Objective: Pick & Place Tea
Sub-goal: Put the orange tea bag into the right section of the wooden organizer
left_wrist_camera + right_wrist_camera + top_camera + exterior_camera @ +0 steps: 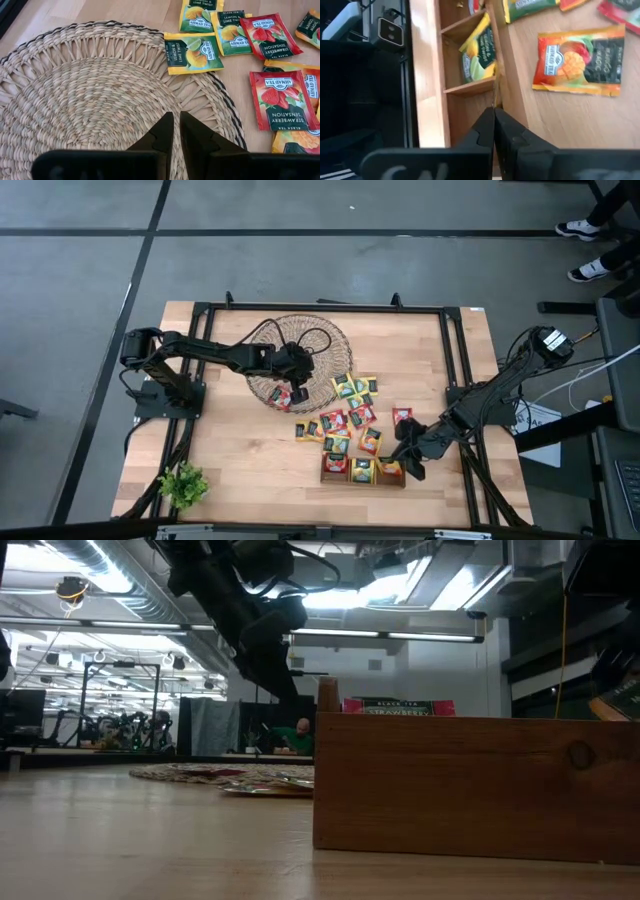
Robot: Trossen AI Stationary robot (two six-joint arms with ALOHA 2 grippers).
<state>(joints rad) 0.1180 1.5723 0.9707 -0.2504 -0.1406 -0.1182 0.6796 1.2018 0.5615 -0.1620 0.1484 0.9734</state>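
Several tea sachets (350,418) in red, yellow, green and orange lie flat on the table between the wicker dish (300,360) and the wooden tray (362,471). One red sachet (283,398) lies on the dish's near rim. My left gripper (173,120) hovers shut over the dish's woven floor (90,100), holding nothing. My right gripper (493,114) is shut at the tray's right end, above its long wall (498,85). A yellow-green sachet (480,55) stands in the tray compartment beyond the fingers. An orange sachet (580,57) lies on the table beside the tray. My right gripper's shut fingertips come slanting down above the tray. An orange-yellow sachet hangs between the fingers.
A small green plant (183,485) stands at the table's near left corner. A dark frame (455,350) runs around the tabletop. In the low view the tray (475,785) fills the right foreground, with a red sachet (400,707) showing above it.
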